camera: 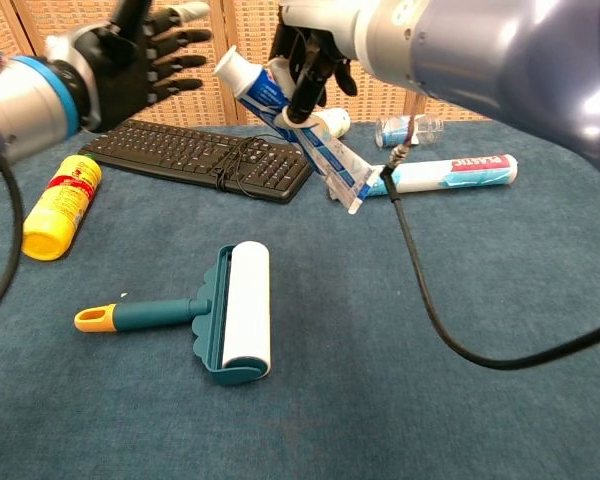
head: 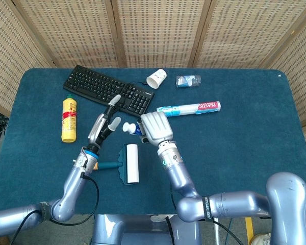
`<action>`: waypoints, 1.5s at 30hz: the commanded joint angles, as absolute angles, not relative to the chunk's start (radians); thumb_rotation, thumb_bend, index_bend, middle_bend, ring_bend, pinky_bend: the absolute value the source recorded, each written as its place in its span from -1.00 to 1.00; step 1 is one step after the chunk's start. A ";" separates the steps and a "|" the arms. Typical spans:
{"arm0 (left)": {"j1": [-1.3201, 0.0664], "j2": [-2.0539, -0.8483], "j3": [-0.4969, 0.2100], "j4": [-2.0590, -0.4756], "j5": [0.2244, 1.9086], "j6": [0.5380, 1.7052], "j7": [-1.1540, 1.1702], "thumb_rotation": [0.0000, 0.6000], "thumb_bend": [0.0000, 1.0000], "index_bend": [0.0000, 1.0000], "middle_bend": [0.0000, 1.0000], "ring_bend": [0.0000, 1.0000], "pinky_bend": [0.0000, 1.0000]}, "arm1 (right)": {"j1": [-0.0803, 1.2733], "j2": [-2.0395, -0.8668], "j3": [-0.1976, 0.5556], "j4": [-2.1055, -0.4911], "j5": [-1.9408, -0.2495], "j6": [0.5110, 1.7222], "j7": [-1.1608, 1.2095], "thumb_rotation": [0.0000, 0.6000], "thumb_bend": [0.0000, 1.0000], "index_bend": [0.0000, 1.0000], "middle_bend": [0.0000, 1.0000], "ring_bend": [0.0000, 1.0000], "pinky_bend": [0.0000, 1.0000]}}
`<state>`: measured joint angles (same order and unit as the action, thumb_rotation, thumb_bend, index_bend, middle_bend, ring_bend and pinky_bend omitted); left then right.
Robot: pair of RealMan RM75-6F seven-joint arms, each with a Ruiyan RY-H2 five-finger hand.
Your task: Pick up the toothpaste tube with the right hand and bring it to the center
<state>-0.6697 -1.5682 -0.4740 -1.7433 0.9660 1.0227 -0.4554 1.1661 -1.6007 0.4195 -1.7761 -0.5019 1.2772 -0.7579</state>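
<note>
The toothpaste tube (camera: 295,128) is white, blue and red with a white cap at its upper left end. My right hand (camera: 313,58) grips it in the air above the table's middle, tilted with the flat end down. In the head view the tube's cap (head: 127,127) sticks out left of my right hand (head: 154,127). My left hand (camera: 140,50) is open with fingers spread, a short way left of the tube and apart from it; in the head view my left hand (head: 104,122) hangs beside the cap.
A teal lint roller (camera: 215,312) lies below the hands. A black keyboard (head: 108,90) lies at the back left, a yellow bottle (head: 68,119) on the left, a white cup (head: 156,78), a crushed clear bottle (head: 188,80) and a plastic-wrap roll (head: 189,108) behind.
</note>
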 commanded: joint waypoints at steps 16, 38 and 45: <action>-0.461 -1.234 -0.321 -1.698 1.235 1.112 -0.378 -0.05 -1.00 -1.00 -1.00 -1.00 -1.00 | 1.043 -1.510 0.297 -1.838 -0.616 1.297 -0.719 1.00 0.22 0.44 0.42 0.26 0.58; -0.254 -1.198 -0.150 -1.687 1.265 1.376 -0.004 0.92 -1.00 -1.00 -1.00 -1.00 -1.00 | 0.925 -1.634 0.172 -1.683 -0.755 1.260 -0.668 1.00 -1.00 -1.00 -1.00 -1.00 -0.72; -0.214 -1.186 -0.133 -1.737 1.287 1.432 0.012 1.00 -1.00 -1.00 -1.00 -1.00 -1.00 | 0.831 -1.508 0.158 -1.813 -0.892 1.324 -0.553 1.00 -1.00 -1.00 -1.00 -1.00 -0.98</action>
<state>-0.2185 -1.1881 -0.1373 -1.7313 1.2817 1.4264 0.0095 0.8680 -1.5517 0.1665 -1.7728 -0.8459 1.2968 -0.5859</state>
